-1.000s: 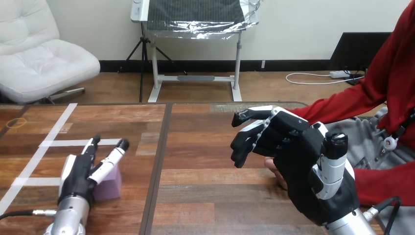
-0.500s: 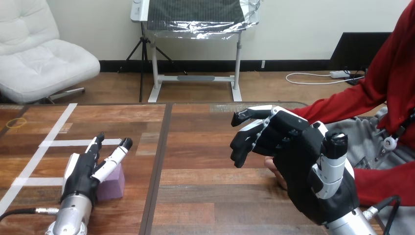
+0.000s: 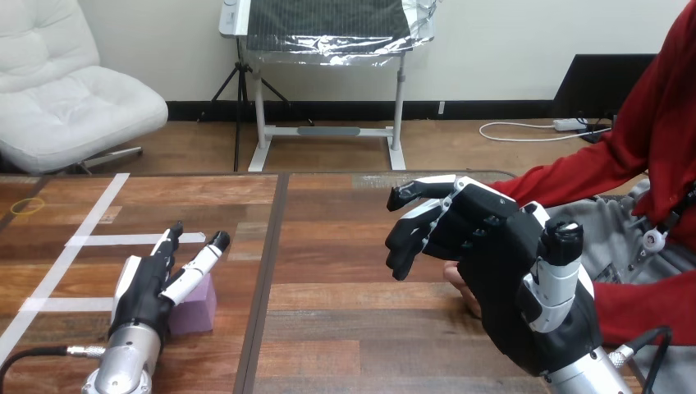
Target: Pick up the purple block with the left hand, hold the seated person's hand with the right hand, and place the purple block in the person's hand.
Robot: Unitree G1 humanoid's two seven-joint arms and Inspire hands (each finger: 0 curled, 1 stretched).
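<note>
Here's the wooden worktop [image 3: 353, 246], two broad panels meeting at a dark seam down the middle. Over on the right, a person's red sleeve [image 3: 574, 185] reaches in from the side. In front of it sits the right hand [image 3: 509, 287], raised off the wood with its palm turned to us. A sliver of the person's hand [image 3: 460, 283] peeks out at its lower left edge, down by the worktop. The two are well apart in height, but whether that hand has a grip on anything, I cannot tell.

Now to the lower left: the left hand [image 3: 144, 291] comes up from the bottom edge on its silver forearm. Its fingers [image 3: 205, 258] are straight and spread apart, pointing away up the table. The purple block [image 3: 197, 308] is on the worktop just left of the seam, tucked under and beside the right-most finger, which lies across its top.

White tape [image 3: 90, 240] runs in strips over the left panel. Far off near the left edge lies a small yellow ring [image 3: 33, 205].
</note>
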